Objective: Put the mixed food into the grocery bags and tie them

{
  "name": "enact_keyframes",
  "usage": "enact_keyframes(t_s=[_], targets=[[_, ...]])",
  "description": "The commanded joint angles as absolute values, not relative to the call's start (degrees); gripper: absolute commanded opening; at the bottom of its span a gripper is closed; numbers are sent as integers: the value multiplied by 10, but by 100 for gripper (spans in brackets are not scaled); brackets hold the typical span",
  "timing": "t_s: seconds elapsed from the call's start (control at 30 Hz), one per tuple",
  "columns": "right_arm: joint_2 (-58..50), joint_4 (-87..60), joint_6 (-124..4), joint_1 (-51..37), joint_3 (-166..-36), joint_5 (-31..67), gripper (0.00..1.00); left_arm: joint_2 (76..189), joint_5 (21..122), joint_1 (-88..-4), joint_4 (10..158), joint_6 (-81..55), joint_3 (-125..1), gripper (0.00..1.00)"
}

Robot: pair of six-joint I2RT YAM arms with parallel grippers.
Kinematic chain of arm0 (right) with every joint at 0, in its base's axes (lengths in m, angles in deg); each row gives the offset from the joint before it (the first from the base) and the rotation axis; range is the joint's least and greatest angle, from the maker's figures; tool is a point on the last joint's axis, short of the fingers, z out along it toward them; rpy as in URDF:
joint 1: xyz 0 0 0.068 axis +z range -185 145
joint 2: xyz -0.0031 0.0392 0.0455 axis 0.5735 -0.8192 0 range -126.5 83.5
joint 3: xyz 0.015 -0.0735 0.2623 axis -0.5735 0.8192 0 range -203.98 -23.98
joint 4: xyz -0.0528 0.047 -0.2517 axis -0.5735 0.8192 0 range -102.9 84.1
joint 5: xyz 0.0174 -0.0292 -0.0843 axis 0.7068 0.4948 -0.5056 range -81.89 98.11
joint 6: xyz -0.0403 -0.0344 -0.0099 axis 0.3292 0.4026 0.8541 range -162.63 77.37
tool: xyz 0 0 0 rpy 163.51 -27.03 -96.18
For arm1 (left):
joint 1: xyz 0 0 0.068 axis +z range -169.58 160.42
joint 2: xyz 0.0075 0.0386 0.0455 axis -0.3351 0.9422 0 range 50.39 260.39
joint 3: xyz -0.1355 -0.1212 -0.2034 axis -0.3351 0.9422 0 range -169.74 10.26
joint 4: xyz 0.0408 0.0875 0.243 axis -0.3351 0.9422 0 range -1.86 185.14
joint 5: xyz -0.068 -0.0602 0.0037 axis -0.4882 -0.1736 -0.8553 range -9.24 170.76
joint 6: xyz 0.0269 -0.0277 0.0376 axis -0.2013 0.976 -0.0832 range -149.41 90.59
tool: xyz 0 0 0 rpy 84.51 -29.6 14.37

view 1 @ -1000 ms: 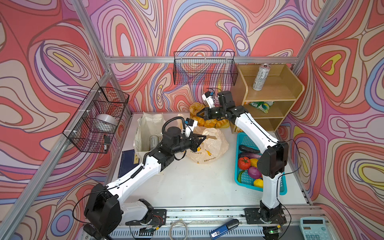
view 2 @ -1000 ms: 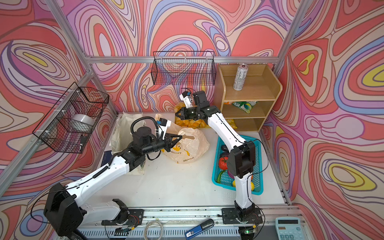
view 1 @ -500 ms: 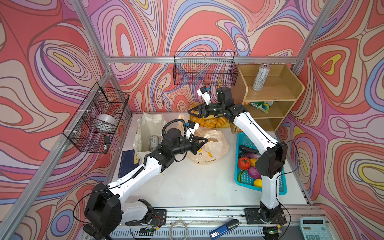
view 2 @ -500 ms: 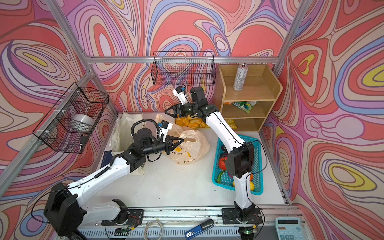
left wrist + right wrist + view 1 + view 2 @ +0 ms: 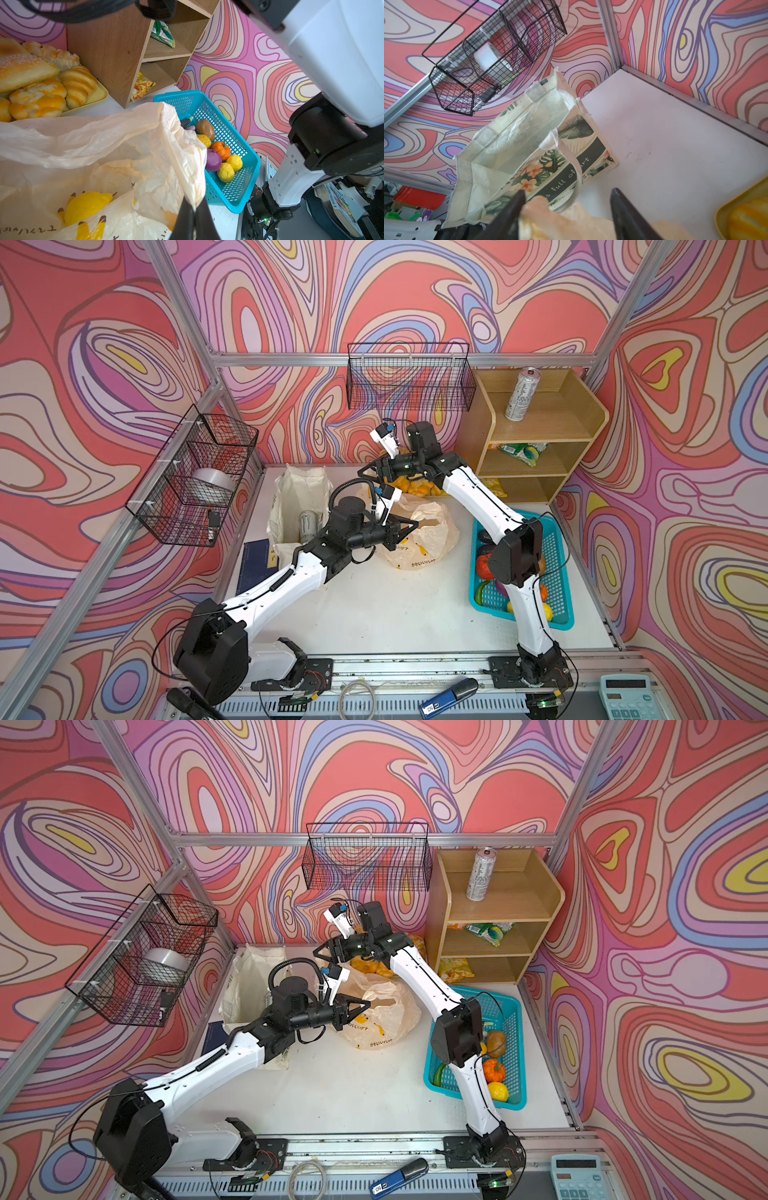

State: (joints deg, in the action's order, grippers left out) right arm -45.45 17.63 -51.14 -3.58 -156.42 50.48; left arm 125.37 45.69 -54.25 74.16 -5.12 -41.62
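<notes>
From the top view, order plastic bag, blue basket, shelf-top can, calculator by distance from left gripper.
1. Plastic bag, pinched by left gripper.
2. Blue basket, right side.
3. Can, back right, up high.
4. Calculator, front right corner.

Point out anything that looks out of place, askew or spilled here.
Nothing is spilled or damaged. The only untidy thing is the banana-print plastic bag: it slumps crumpled on the white table, one edge pinched in the left gripper. The tote bag stands upright with a drink can inside.
</notes>
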Motion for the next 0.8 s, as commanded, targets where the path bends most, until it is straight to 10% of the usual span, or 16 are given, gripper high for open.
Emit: enact_keyframes(t_s=[0.0, 0.03, 0.77], targets=[[-454, 170, -522, -37, -1568, 492, 18, 1261, 445, -543, 731, -43, -435, 0], [-445, 165, -522, -37, -1557, 485, 0, 1262, 446, -543, 731, -43, -434, 0], [-241, 82, -545, -96, -1280, 479, 0, 1195, 687, -543, 765, -21, -402, 0]])
